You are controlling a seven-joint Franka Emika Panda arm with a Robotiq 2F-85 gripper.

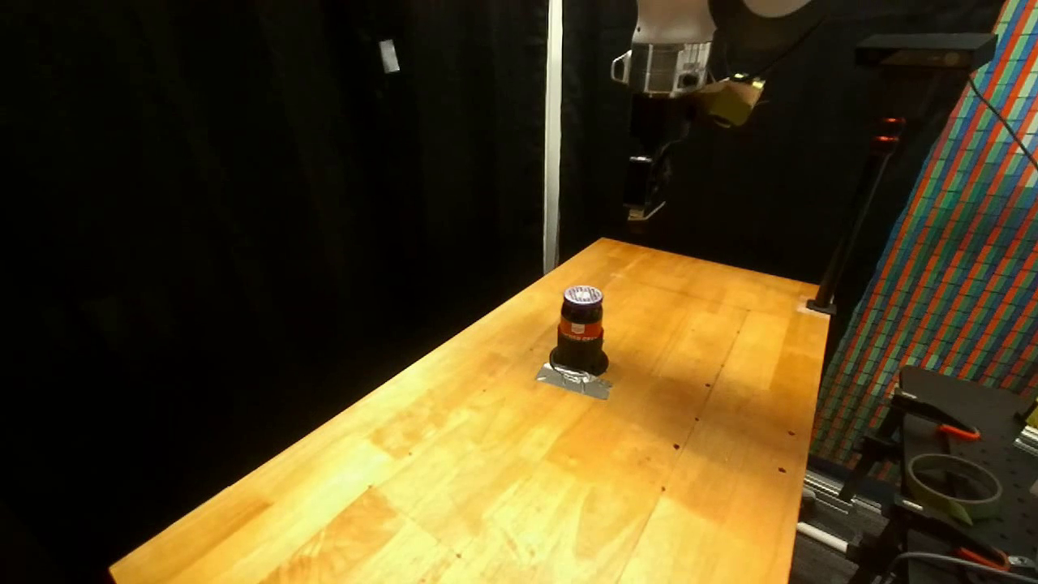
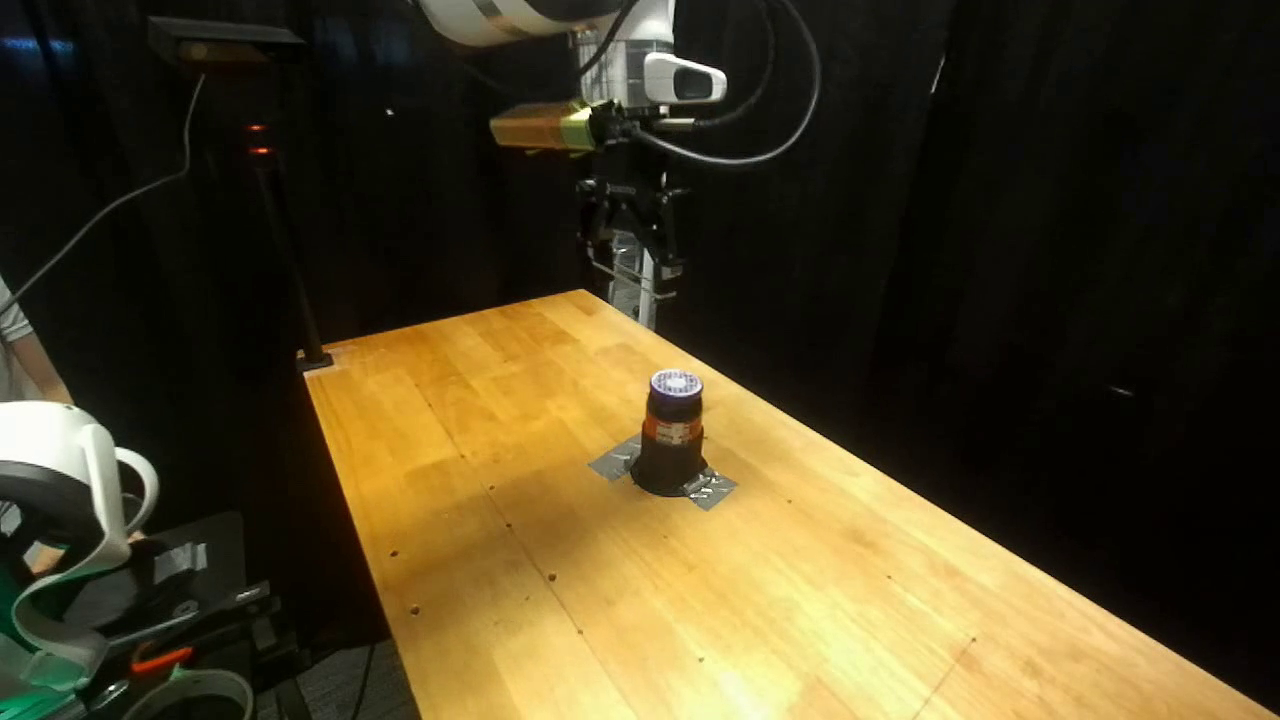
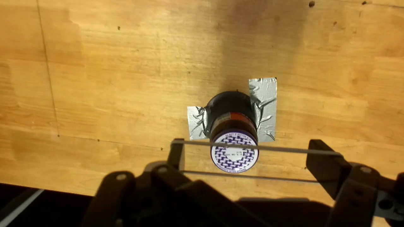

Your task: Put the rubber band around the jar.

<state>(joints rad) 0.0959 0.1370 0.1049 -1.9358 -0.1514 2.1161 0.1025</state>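
Note:
The jar (image 1: 581,331) stands upright on the table in a black round holder (image 1: 579,359), in both exterior views. It has an orange-red label and a purple-and-white lid (image 3: 235,162). My gripper (image 2: 634,260) is open, well above the table, roughly over the jar. The rubber band (image 3: 276,148) is stretched around the two spread fingers of my gripper (image 3: 251,160), with two strands running across. In the wrist view the lid shows between and behind the strands, lower down. The band is around the fingers only, apart from the jar.
Grey tape strips (image 3: 265,110) fix the holder to the wooden table (image 1: 486,470). A black post (image 2: 285,270) with a camera stands at a table corner. A side bench with clamps and a tape roll (image 1: 955,487) is beside the table. Black curtains hang behind.

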